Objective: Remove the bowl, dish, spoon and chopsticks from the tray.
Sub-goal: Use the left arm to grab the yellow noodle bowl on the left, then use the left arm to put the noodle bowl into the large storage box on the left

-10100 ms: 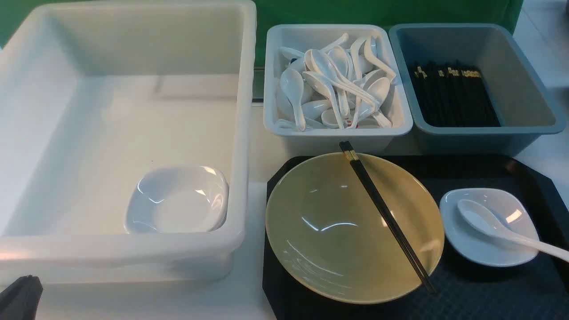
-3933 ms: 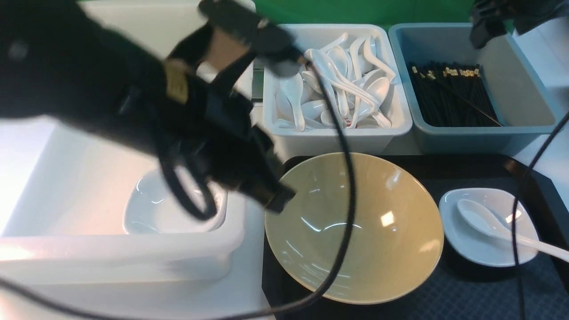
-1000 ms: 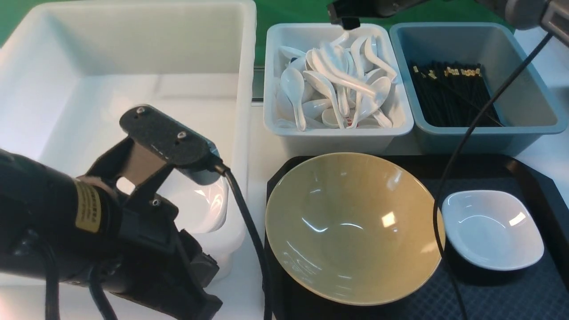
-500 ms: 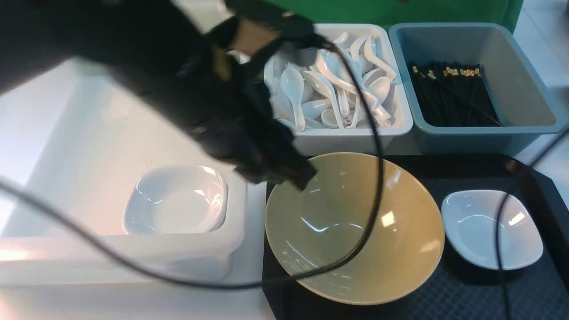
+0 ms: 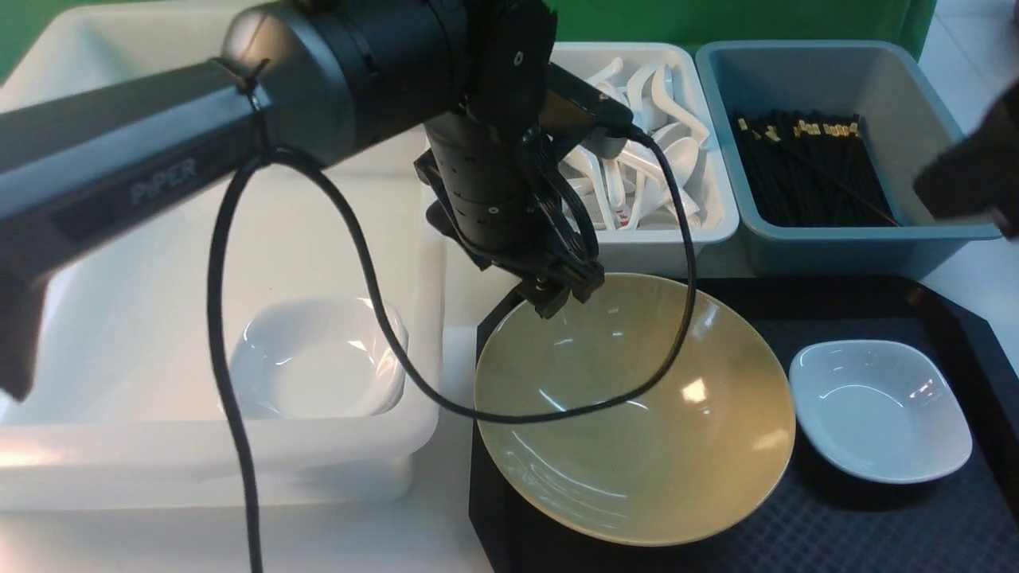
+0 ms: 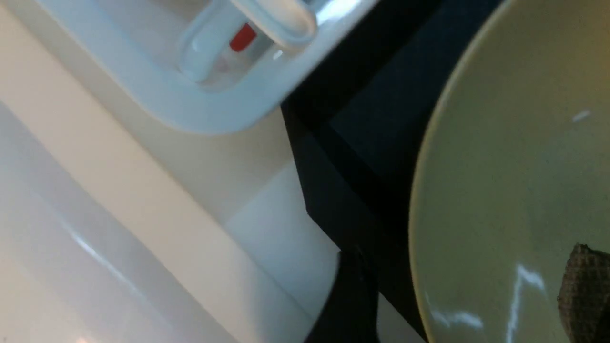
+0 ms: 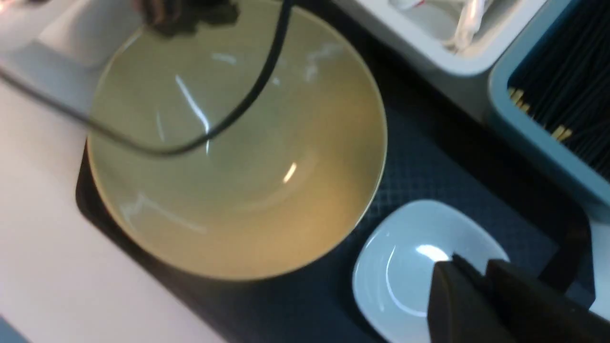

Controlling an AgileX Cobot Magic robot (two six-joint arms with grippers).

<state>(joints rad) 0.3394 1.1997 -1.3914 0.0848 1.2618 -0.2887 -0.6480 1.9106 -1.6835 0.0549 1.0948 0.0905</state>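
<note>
Bowl (image 5: 637,414): glossy mustard-yellow, wide, shallow and round; sat on the tray's left half.
Dish (image 5: 880,410): small, glossy white rounded square near the tray's right edge, just beside the bowl.
Tray (image 5: 876,525): black, diamond-textured, raised rim.
Your left gripper (image 5: 557,290): pointed down at the bowl's far-left rim, fingers (image 6: 584,286) spread, one inside, one outside.
Your right gripper (image 7: 474,267): hung above the dish, jaws drawn together, empty.

on tray (image 5: 844,525): bowl (image 5: 637,414) left, dish (image 5: 880,410) right | left of tray: tub (image 5: 159,461) holding second dish (image 5: 318,362) | behind tray: spoon bin (image 5: 700,231) left, chopstick bin (image 5: 844,243) right
</note>
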